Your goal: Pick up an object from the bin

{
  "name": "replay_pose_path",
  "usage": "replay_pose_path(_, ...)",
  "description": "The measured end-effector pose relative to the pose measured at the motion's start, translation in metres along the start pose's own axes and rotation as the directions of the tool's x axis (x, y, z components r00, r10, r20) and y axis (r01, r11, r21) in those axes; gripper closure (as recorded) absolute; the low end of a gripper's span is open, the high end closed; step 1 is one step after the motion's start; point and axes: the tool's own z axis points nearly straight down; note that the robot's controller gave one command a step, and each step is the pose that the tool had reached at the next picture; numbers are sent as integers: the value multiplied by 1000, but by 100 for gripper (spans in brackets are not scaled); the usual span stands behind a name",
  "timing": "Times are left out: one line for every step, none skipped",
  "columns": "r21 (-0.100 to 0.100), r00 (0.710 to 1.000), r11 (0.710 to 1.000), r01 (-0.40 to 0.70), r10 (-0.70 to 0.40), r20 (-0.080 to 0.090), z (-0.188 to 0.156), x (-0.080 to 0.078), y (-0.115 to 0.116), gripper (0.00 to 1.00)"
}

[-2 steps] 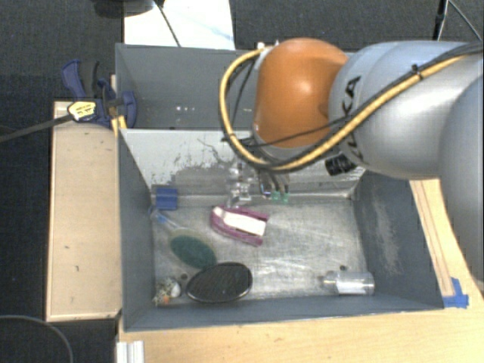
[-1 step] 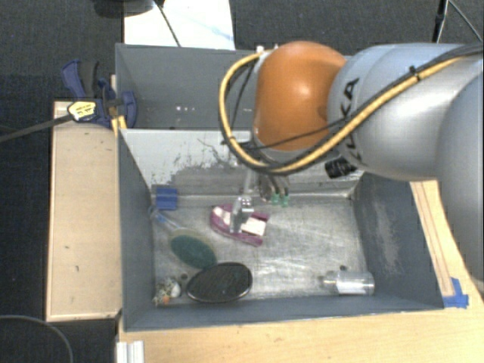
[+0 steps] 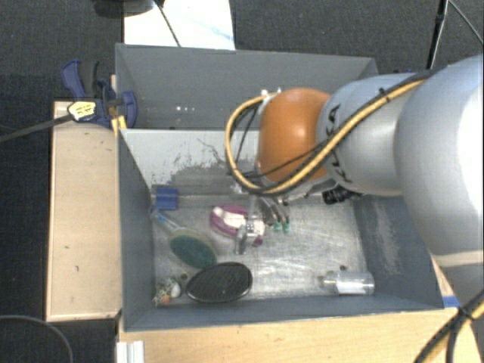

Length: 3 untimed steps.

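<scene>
Bin (image 3: 318, 248), left: blue block (image 3: 165, 197), green oval pad (image 3: 193, 249), black oval brush (image 3: 219, 282), untouched. Centre: gripper (image 3: 248, 237) low, just beside purple-and-white piece (image 3: 225, 219); jaws' state cannot tell. Right: clear tube (image 3: 348, 283). Nothing lifted yet; grasp and lift remain, I judge.

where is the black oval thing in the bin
The black oval thing lies by the near wall of the bin, left of centre in the camera view, just below the dark green disc and left of the clear tube.
</scene>
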Motion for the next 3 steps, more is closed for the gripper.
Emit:
replay_pose_path(-3, 1000, 1000, 3, -3, 8, -5, -2, 2, 100)
replay_pose_path(-5, 999, 999, -45, 45, 12, -35, -4, 1, 100)
replay_pose_path(-4, 999, 999, -44, 44, 9, -33, -4, 1, 0)
